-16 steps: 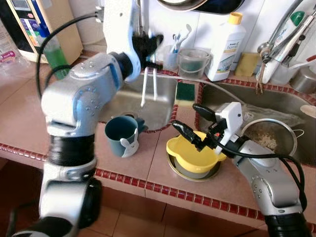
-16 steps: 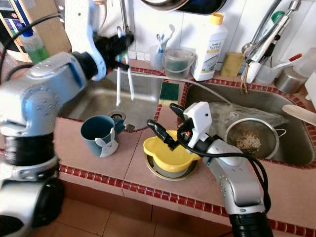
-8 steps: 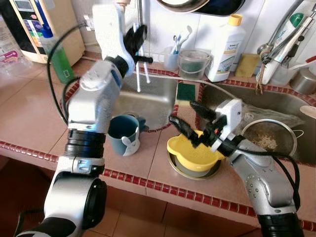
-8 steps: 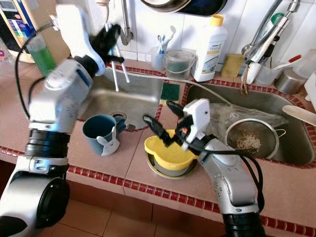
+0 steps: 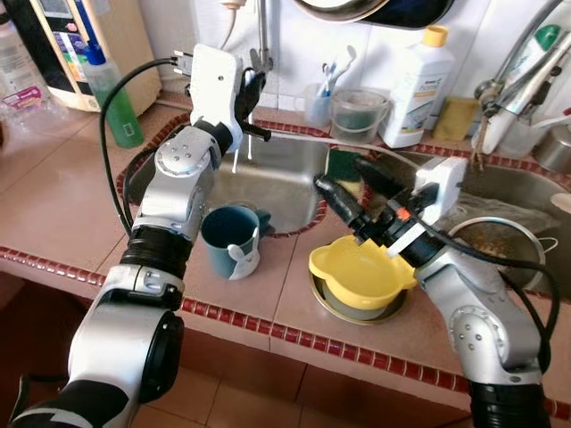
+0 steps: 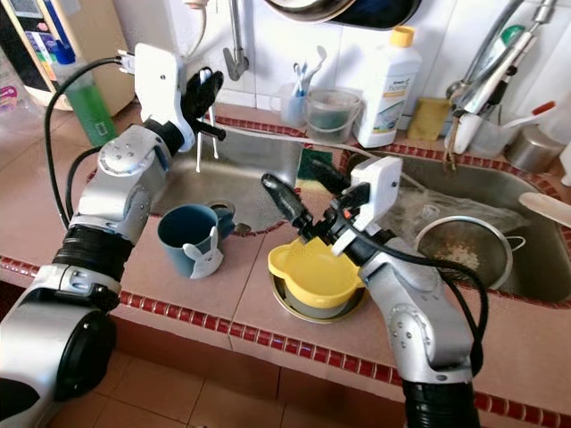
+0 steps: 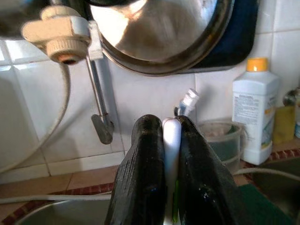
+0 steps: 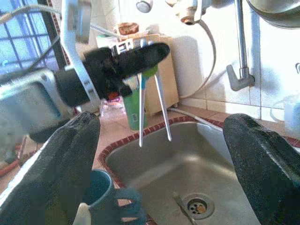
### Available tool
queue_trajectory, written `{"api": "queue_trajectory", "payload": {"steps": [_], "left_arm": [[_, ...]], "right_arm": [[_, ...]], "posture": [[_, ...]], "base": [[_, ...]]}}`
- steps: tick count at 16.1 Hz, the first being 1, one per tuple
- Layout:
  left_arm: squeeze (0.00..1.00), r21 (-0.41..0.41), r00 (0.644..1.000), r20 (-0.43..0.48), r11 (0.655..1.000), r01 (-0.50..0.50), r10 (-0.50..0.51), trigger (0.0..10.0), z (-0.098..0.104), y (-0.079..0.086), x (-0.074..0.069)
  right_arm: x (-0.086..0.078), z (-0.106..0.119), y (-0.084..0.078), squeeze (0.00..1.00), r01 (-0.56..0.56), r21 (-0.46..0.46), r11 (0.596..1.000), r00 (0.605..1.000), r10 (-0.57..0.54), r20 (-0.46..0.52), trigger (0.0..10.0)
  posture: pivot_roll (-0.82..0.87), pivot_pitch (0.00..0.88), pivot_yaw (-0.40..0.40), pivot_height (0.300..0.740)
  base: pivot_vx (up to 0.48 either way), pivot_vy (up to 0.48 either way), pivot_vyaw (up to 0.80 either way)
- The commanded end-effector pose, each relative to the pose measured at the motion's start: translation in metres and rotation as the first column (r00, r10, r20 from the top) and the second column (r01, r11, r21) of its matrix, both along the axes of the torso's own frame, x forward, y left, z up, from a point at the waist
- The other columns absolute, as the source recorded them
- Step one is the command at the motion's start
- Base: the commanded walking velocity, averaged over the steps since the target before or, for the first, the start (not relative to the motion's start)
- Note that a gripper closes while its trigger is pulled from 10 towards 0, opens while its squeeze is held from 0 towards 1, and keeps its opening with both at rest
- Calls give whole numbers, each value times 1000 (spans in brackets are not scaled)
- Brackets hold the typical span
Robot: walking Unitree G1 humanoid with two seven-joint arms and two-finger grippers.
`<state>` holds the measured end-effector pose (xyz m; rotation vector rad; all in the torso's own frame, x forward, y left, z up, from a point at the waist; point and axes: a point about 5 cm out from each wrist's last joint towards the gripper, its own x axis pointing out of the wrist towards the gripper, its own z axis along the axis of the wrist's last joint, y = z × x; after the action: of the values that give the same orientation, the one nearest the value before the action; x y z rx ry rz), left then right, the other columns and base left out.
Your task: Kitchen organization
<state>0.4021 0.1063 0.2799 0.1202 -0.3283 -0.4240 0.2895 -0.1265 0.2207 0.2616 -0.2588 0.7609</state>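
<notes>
Since a second ago my left pincer (image 6: 203, 96) has dipped a little, still on the faucet side over the back of the steel sink (image 5: 284, 183), and my right pincer (image 5: 350, 185) has risen off the yellow bowl (image 5: 360, 273) and now hovers above the sink's corner. My left pincer is clamped on two joined white chopsticks (image 8: 149, 104), which hang tip-down over the basin, splayed apart at their lower ends; from the wrist camera one white stick (image 7: 171, 140) sits pinched between the black fingers (image 7: 143, 173). My right pincer is spread wide with nothing in it, one finger (image 8: 51, 164) to each side of the basin as its wrist camera sees it. That yellow bowl sits nested in a metal dish on the tiled surface (image 5: 71, 201), just right of a blue mug (image 5: 228, 239) with a white rabbit figure on its front. A green sponge (image 5: 341, 164) lies on the divider between the two sinks. Behind, against the tiled wall, stand a clear cup of toothbrushes (image 5: 321, 98), a grey tub (image 5: 359, 116) and a white bottle with a yellow cap (image 5: 419, 85).
</notes>
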Motion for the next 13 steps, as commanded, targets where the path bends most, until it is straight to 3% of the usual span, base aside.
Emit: {"api": "queue_trajectory", "payload": {"steps": [1, 7, 13], "left_arm": [[0, 30, 999, 5, 998, 49, -49, 10000, 4, -3, 3], [0, 100, 992, -46, 987, 123, -119, 10000, -10, -6, 6], [0, 109, 992, -82, 988, 106, -97, 10000, -16, 4, 11]], "right_arm": [[-7, 6, -2, 0, 15, 24, 1000, 1000, -15, 3, 10000], [-29, 0, -5, 0, 56, 12, 998, 996, -55, -69, 10000], [-50, -5, -10, 0, 118, -11, 993, 983, -118, -139, 10000]], "posture": [[-95, 122, 69, 740], [-126, 212, 97, 740], [-161, 255, 113, 740]], "base": [[0, 0, 0], [0, 0, 0], [0, 0, 0]]}}
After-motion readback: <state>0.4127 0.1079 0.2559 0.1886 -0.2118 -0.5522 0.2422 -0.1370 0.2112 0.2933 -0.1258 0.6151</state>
